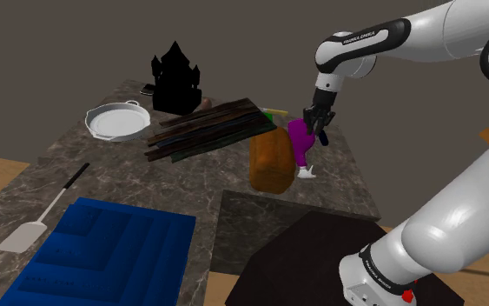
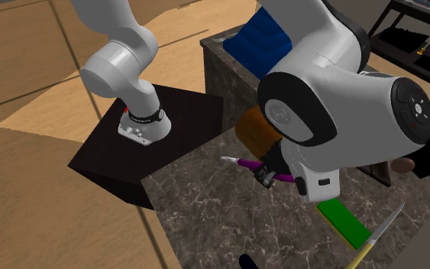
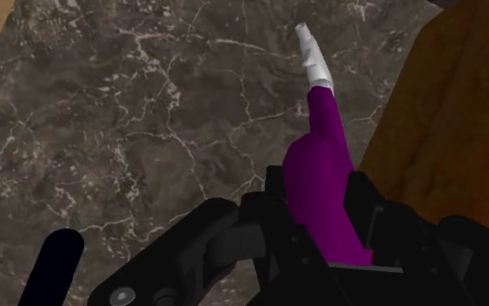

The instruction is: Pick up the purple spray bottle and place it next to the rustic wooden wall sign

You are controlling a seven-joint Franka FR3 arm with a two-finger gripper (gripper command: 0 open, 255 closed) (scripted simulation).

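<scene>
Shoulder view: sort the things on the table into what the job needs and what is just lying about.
Needed for the job: purple spray bottle, clasped in the hand; plank wall sign.
Just lying about: orange-brown block; white pan; spatula; blue tray; black spiky figure.

The shoulder view looks from beside the stand (image 1: 312, 252), down and left along the marbled counter (image 1: 86, 174). The second exterior view hangs close over the counter's far end, facing back at the stand past the arm (image 2: 335, 99). The wrist view peers down the gripper (image 3: 320, 196). All share the purple spray bottle (image 1: 298, 137).
</scene>
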